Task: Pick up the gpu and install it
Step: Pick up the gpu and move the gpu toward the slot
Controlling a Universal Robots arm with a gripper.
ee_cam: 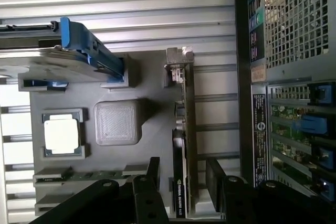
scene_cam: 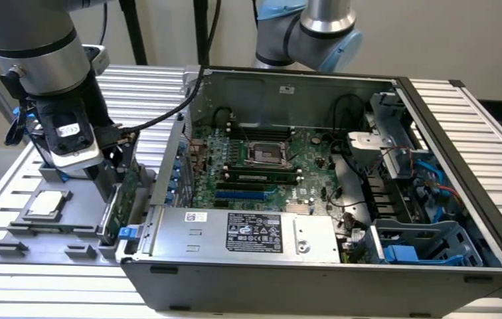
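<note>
Exterior view: the graphics card (scene_cam: pixel 113 207) is stood on edge in a gray tray (scene_cam: pixel 56 240) at nine o'clock of the computer case (scene_cam: pixel 322 276). The gripper (ee_cam: pixel 184 174) is spread, its fingers (ee_cam: pixel 154 174) set either side of the card.

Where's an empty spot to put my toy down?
Bare slatted table lies on the exterior view's right of the computer case, and behind the gray tray. The tray is crowded with the CPU, hard drive and gpu.
</note>
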